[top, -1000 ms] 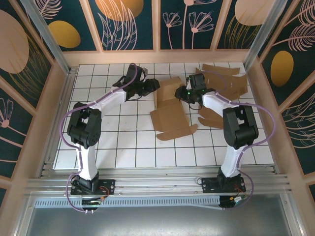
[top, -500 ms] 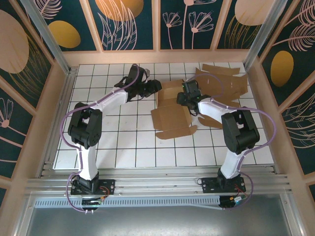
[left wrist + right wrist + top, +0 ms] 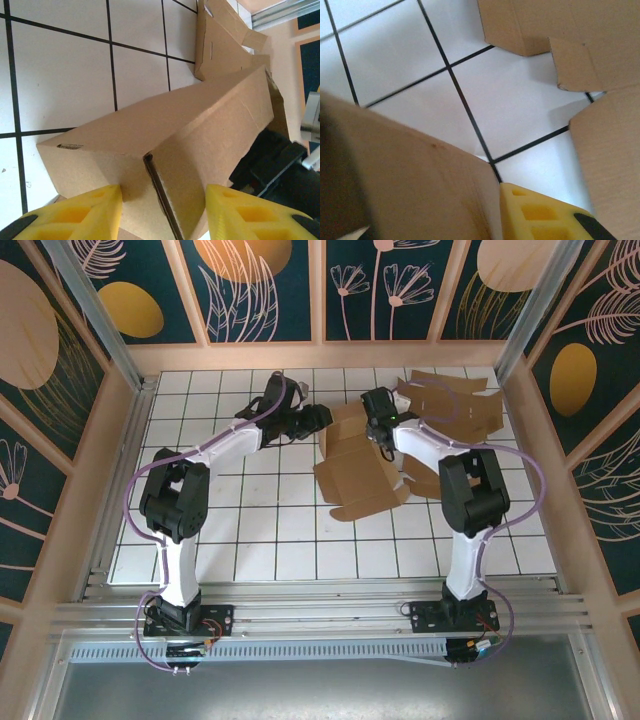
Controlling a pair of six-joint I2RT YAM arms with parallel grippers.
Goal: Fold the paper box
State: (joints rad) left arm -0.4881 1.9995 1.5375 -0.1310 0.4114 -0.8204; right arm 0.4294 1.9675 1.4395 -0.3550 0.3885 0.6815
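paper box (image 3: 355,455) half-folded, mid-table toward the far side; left gripper (image 3: 163,192) jaws part open, straddling its left wall; right gripper (image 3: 377,428) at far-right wall, jaws part open; spare blanks (image 3: 455,400) far right

left arm: stretched far forward, angled rightward
left gripper (image 3: 320,418): jaws apart
right arm: elbow high, forearm angled leftward
right gripper (image 3: 378,412): jaws part open
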